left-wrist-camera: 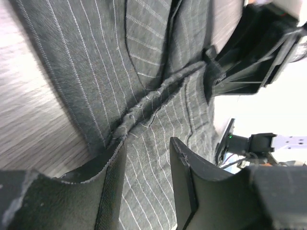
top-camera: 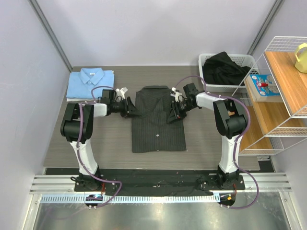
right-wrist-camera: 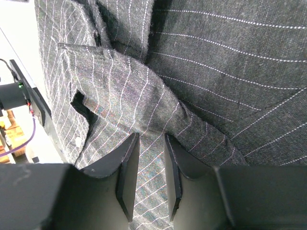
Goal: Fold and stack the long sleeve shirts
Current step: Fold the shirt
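The black-charcoal pinstripe shirt (top-camera: 158, 122) lies flat in the middle of the table, collar away from the arms, sleeves folded in. The light blue shirt (top-camera: 91, 82) lies folded at the back left. My left gripper (top-camera: 128, 108) is at the pinstripe shirt's left shoulder edge. In the left wrist view (left-wrist-camera: 147, 143) its jaws stand partly open, with both fingers above the cloth. My right gripper (top-camera: 175, 110) is at the right shoulder. In the right wrist view (right-wrist-camera: 151, 138) its jaws stand narrowly apart over folded pinstripe cloth (right-wrist-camera: 201, 57).
A white basket (top-camera: 242, 61) holding a dark garment (top-camera: 221, 69) stands at the back right. A wire and wood shelf unit (top-camera: 278, 96) stands along the right edge. The light blue shirt is close to the left arm's elbow.
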Controlling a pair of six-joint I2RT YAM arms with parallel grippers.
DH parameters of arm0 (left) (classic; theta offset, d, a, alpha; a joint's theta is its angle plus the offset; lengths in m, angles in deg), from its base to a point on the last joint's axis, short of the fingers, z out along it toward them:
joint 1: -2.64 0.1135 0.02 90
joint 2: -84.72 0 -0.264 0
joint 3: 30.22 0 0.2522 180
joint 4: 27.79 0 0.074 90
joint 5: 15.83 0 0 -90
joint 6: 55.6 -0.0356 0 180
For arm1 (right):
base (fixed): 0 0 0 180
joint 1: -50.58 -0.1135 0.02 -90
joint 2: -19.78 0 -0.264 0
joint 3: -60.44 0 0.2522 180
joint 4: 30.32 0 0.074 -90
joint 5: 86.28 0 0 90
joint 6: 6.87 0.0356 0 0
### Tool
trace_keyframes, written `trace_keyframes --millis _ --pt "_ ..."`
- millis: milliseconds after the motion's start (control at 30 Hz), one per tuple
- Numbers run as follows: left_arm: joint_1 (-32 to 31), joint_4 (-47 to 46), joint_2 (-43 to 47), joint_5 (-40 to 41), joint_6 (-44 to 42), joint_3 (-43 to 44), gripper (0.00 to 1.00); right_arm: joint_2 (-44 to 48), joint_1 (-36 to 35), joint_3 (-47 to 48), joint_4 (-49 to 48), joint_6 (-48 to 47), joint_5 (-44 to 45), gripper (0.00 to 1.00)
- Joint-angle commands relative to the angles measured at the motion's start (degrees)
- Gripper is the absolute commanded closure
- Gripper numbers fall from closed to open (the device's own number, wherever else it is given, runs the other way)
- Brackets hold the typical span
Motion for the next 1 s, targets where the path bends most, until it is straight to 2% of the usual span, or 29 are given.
trace_keyframes --millis 0,133,233,300,333,400,567,633,767,867,967 --pt "0.96 -6.10 6.10 -7.26 1.33 -1.67 0.57 4.74 -0.01 1.53 -0.65 1.70 -0.94 0.66" --pt "-1.76 -4.95 13.22 -8.86 1.59 -4.74 0.56 9.14 -1.77 0.04 -6.87 9.52 -3.67 0.64" --pt "-6.33 -7.49 15.25 -7.03 5.36 -7.72 0.56 10.81 -4.93 -1.63 -11.54 15.06 -4.29 0.63" --pt "-8.79 -11.61 15.00 -5.09 9.14 -9.75 0.57 11.34 -7.47 -2.95 -14.18 18.92 -4.55 0.63" --pt "-9.15 -14.94 14.47 -3.69 12.98 -10.46 0.58 11.08 -8.10 -3.39 -16.81 20.24 -4.64 0.63" --pt "-9.07 -17.07 11.58 -2.71 15.39 -11.96 0.60 9.94 -9.76 -3.66 -17.71 20.87 -4.12 0.63" --pt "-6.61 -9.55 4.90 -1.92 8.64 -9.33 0.61 1.16 -8.55 -3.57 -17.80 16.66 -0.87 0.63" --pt "-5.55 -9.35 1.82 -1.83 7.84 -8.45 0.62 -1.30 -7.76 -3.48 -17.62 14.99 0.10 0.63" --pt "-2.65 -5.31 0.49 -2.96 2.58 -6.16 0.59 -5.53 -6.52 -2.70 -15.87 12.79 0.28 0.63" --pt "-3.26 -2.41 7.67 -7.00 0.72 -7.73 0.56 -1.95 -6.26 -2.60 -13.41 13.48 -2.09 0.59" --pt "-5.18 3.47 17.52 -10.26 -1.21 -10.89 0.54 8.58 -6.43 -5.83 -13.22 17.94 -5.51 0.51"
